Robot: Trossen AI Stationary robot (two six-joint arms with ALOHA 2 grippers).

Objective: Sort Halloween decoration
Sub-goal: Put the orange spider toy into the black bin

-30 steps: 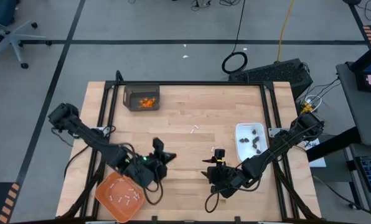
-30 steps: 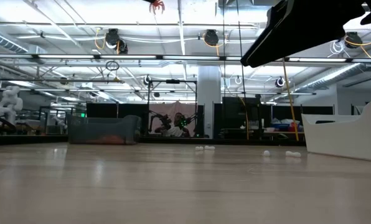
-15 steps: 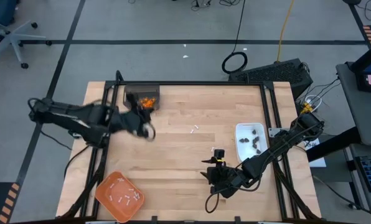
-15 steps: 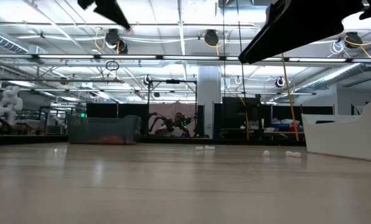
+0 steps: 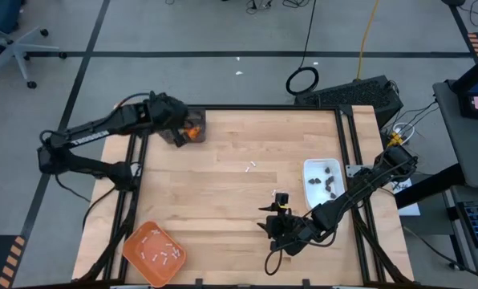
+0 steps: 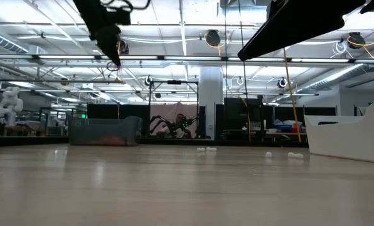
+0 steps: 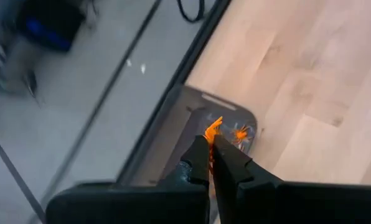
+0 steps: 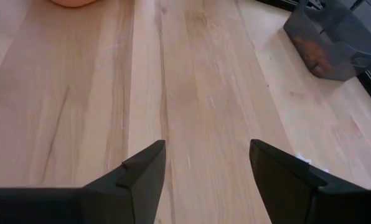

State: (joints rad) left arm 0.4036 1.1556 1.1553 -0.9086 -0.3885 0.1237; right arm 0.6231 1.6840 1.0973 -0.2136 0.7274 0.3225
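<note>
My left gripper point(image 5: 179, 135) hangs over the grey bin point(image 5: 168, 120) at the table's far left, shut on one orange bit point(image 7: 213, 126) of the Halloween decoration. More orange bits point(image 5: 193, 133) lie in that bin. White sticks point(image 5: 160, 254) lie in the orange tray point(image 5: 135, 250) at the near left. Dark bits point(image 5: 329, 181) lie in the white dish point(image 5: 311, 193) at the right. A loose white stick point(image 5: 252, 168) rests on the wood. My right gripper point(image 5: 265, 218) hovers open over bare wood near the front, nothing between its fingers point(image 8: 142, 171). My left gripper pinches the orange bit's lower end point(image 7: 211, 134) between the free ends of its two fingers; most of the bit sticks out beyond them. The fingers slant downward toward the bin. The bit is lifted clear, above the bin's open top point(image 7: 226, 112).
A black frame point(image 5: 263, 107) runs along the table's far and side edges. Small white pieces point(image 6: 206, 149) show on the wood in the low view. Open wood lies between bin, dish and tray.
My left gripper, staying shut on the orange bit, has swung from the near middle of the table, beside the orange tray, toward the far left corner and risen, turning as it went. It now hangs over the grey bin.
</note>
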